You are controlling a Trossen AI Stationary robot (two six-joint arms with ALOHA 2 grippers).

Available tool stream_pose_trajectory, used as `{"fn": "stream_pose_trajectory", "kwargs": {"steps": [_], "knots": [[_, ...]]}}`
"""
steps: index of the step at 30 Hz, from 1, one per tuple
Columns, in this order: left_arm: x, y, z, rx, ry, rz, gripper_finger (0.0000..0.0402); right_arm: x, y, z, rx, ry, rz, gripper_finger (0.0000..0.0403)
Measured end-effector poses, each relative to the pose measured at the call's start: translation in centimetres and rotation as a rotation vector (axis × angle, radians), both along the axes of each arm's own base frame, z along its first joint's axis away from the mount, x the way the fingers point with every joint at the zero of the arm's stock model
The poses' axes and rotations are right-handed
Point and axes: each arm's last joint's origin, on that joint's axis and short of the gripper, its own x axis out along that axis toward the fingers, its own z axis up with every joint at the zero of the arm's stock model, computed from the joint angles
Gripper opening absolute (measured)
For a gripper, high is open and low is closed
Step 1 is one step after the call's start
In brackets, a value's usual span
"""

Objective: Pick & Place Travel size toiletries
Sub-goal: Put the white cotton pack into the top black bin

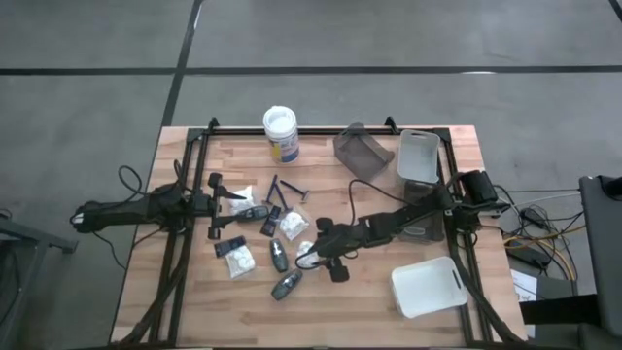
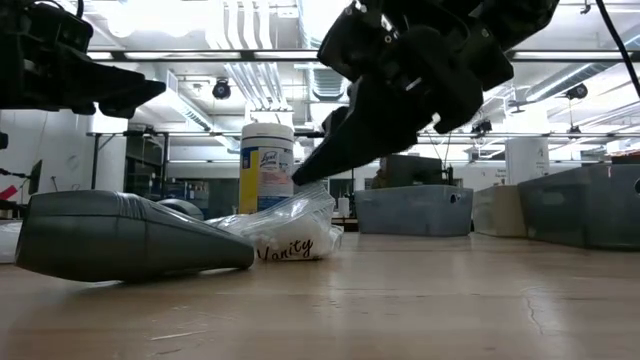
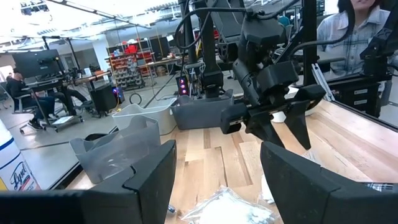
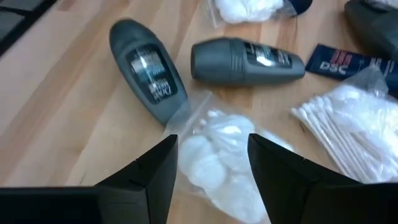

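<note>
The travel size toiletries lie scattered mid-table: white packets, grey oval bottles [image 4: 146,68] [image 4: 245,61], a bag of cotton swabs [image 4: 348,134] and a dark blue sachet [image 4: 339,62]. My right gripper [image 4: 212,146] slants down from the table's right, open. Its fingers stand on either side of a clear packet of white cotton pads [image 4: 214,162] [image 1: 303,255], which lies flat on the wood. In the low view this gripper [image 2: 310,165] hangs just over the packet [image 2: 290,235], beside a lying grey bottle [image 2: 130,235]. My left gripper [image 3: 217,168] [image 1: 222,205] waits open and level at the table's left. My right gripper has the cotton pad packet between its open fingers, coming from the table's right and slanting down. One fingertip [image 2: 302,178] reaches the crumpled top of the plastic [image 2: 318,198]. Whether it touches the packet, I cannot tell.
A white-lidded jar [image 1: 280,131] stands at the far edge, with a grey tray [image 1: 362,148] and a grey bin [image 1: 418,156] to its right. A white tray [image 1: 428,287] sits at the near right. A person [image 3: 360,31] stands beyond the table.
</note>
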Motion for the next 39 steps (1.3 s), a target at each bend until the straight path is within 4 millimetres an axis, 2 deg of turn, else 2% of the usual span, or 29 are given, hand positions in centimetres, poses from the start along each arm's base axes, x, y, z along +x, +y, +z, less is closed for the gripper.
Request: {"fn": "stream_pose_trajectory", "kwargs": {"steps": [11, 14, 19, 25, 35, 39], "knots": [[0.0, 0.0, 0.0, 0.000, 0.000, 0.000, 0.0239, -0.1, -0.1, -0.2, -0.053, -0.007, 0.031, 0.0163], [0.0, 0.0, 0.0, 0.000, 0.000, 0.000, 0.0239, 0.0, -0.1, -0.8, -0.073, 0.001, 0.039, 0.0156], [0.0, 0.0, 0.0, 0.000, 0.000, 0.001, 0.0239, 0.6, -0.1, -3.0, -0.084, 0.017, 0.043, 0.0143], [0.0, 0.0, 0.0, 0.000, -0.001, 0.001, 0.0239, 1.4, 0.1, -3.9, -0.098, 0.031, 0.053, 0.0114], [0.0, 0.0, 0.0, 0.000, -0.002, 0.000, 0.0239, 1.0, 0.0, -3.3, -0.092, 0.029, 0.052, 0.0015], [0.0, 0.0, 0.0, 0.000, -0.003, 0.001, 0.0239, 0.7, 0.0, -2.7, -0.090, 0.031, 0.052, 0.0012]]}}
